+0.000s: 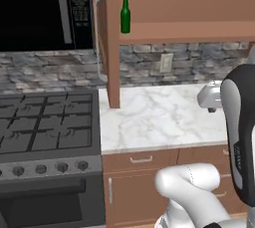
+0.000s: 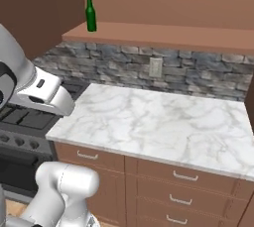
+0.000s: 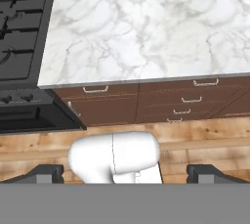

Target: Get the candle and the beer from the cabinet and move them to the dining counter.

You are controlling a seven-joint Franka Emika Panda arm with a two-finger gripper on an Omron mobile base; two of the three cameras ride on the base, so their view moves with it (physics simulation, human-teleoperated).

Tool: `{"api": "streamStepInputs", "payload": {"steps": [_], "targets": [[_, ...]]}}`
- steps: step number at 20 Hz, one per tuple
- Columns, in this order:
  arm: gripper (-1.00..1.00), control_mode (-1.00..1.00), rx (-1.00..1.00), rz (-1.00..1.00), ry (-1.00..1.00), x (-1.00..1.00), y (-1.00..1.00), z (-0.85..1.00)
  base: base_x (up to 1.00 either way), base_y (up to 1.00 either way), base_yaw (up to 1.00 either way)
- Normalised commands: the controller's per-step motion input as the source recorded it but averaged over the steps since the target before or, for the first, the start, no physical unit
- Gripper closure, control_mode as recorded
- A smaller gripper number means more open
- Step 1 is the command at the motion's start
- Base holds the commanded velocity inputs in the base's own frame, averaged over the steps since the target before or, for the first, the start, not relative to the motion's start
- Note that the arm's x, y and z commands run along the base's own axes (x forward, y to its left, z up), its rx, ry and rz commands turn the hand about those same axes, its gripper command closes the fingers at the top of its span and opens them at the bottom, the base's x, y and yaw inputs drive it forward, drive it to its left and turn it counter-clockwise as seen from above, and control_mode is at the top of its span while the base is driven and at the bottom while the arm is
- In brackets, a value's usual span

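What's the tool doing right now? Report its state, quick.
Tool: open, jaws spread wide, holding nothing; it looks down over the marble worktop.

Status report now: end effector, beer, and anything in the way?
End effector open, empty, facing the marble worktop. Beer upright on the open cabinet shelf, untouched. No candle seen there. Nothing stands between arm and bottle.
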Motion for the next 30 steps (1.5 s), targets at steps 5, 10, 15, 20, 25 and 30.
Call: {"api": "streamStepInputs", "payload": {"steps": [5, 10, 15, 20, 25, 30], "targets": [[-1.0, 1.0, 0.0, 0.0, 0.0, 0.0, 0.0, 0.0, 0.49, 0.2, 0.0], [-1.0, 1.0, 0.0, 0.0, 0.0, 0.0, 0.0, 0.0, 0.7, -0.13, 0.0], [-1.0, 1.0, 0.0, 0.0, 0.0, 0.0, 0.0, 0.0, 0.68, -0.48, 0.0], [-1.0, 1.0, 0.0, 0.0, 0.0, 0.0, 0.0, 0.0, 0.41, -0.42, 0.03], [-1.0, -1.0, 0.0, 0.0, 0.0, 0.0, -0.01, 0.0, 0.03, -0.04, 0.0], [-1.0, -1.0, 0.0, 0.09, 0.0, 0.0, -0.03, 0.1, 0.0, 0.0, 0.0]]}}
